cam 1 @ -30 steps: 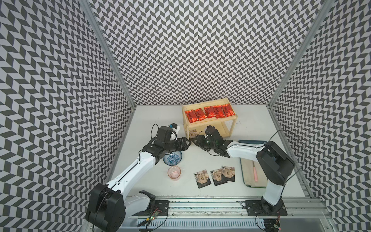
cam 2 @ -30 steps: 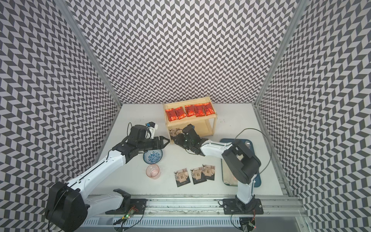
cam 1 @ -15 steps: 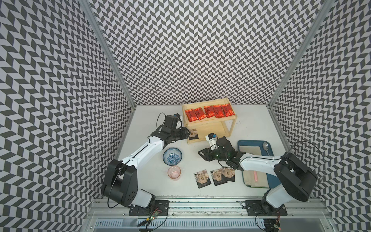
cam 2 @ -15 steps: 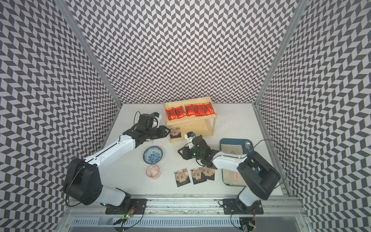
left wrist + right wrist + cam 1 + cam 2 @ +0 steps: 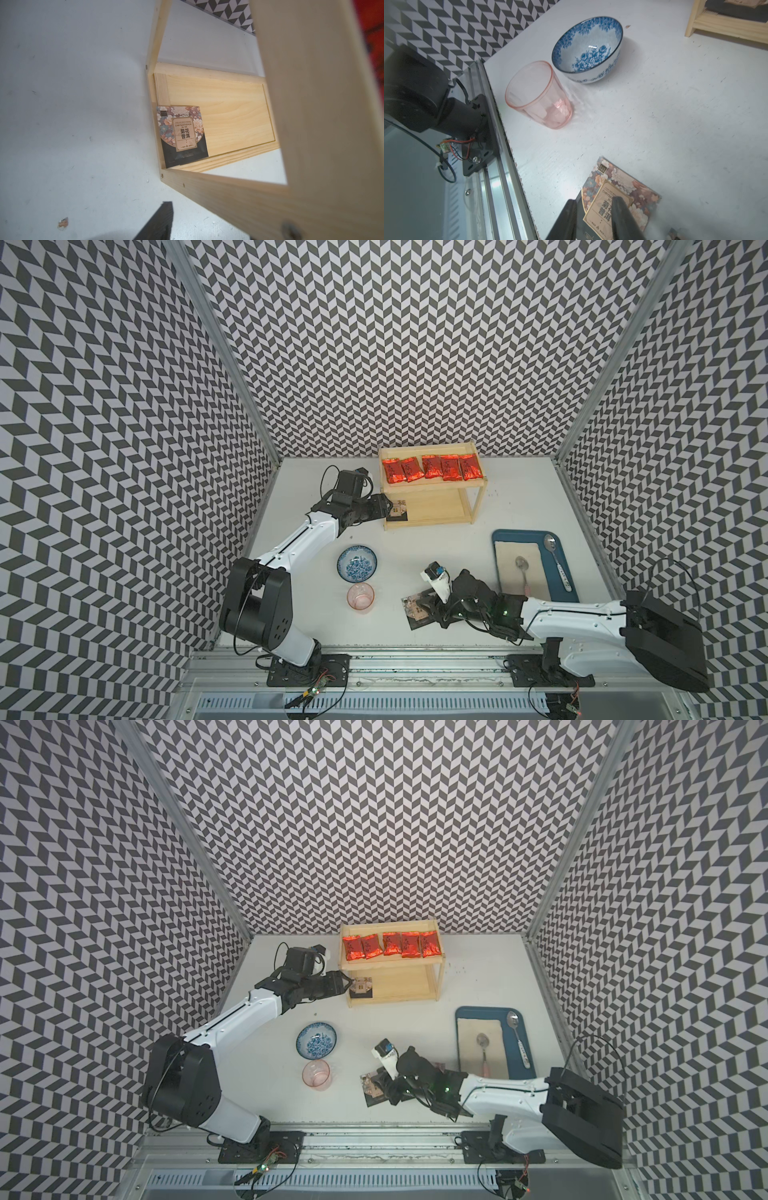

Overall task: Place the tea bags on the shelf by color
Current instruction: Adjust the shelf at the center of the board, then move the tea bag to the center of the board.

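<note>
Five red tea bags (image 5: 432, 467) line the upper board of the shelf (image 5: 436, 506), at 12 o'clock on the table (image 5: 519, 497). Shelved black tea bag (image 5: 182, 135): flat at the lower board's 9 o'clock end. Left gripper (image 5: 386, 506): beside it, empty; jaw width cannot be told. Loose black tea bag (image 5: 637, 193): table's 6 o'clock; right gripper (image 5: 593, 201) jaws narrow, straddling its edge.

Pale bare-wood shelf (image 5: 228, 116) with visible grain, glossy crinkled red foil tea bags (image 5: 432, 467) on its top board, matt black packet (image 5: 182, 133) on its lower board, glazed glossy bowl (image 5: 587, 49), smooth translucent pink cup (image 5: 537, 95), scuffed matt white bench (image 5: 654, 104)
</note>
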Controlling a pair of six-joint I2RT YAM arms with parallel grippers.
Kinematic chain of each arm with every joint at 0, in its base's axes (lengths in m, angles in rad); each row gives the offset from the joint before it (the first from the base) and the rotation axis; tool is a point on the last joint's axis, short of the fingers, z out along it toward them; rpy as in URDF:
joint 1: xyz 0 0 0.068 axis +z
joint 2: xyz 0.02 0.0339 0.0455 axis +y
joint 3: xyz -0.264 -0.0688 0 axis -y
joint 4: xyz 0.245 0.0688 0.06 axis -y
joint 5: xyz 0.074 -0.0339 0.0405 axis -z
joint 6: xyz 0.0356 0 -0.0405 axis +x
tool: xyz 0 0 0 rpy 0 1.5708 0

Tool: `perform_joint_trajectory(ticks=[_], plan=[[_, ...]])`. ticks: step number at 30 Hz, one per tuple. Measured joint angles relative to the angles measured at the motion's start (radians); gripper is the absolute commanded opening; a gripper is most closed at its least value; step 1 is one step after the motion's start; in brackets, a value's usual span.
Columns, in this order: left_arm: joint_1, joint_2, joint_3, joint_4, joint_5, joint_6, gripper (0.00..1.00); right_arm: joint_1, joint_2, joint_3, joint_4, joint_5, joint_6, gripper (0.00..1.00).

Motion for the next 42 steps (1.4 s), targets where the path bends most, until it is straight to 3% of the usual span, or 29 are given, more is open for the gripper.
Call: perform_joint_trajectory(ticks=[6,14,27,34,38,42], plan=[[0.000,-0.126,-0.076,-0.024,0.030,0.004,0.75,0.078,0.109,0.000,0.011,0.077,0.006,0.29],[-0.012,-0.251,-0.205,-0.024,0.093,-0.010,0.74,0.075,0.231,-0.001,0.102,0.160,0.012,0.24],[-0.137,-0.303,-0.384,0.008,0.134,-0.064,0.66,-0.127,0.379,0.124,0.172,0.117,-0.064,0.22],[-0.181,-0.244,-0.389,0.027,0.150,-0.060,0.59,-0.242,0.282,0.145,0.143,-0.014,-0.040,0.22],[-0.237,-0.181,-0.384,0.039,0.148,-0.056,0.51,-0.307,0.159,0.118,0.187,-0.145,0.059,0.22],[-0.274,-0.113,-0.381,0.053,0.143,-0.056,0.49,-0.343,0.104,0.027,0.244,-0.251,0.182,0.22]])
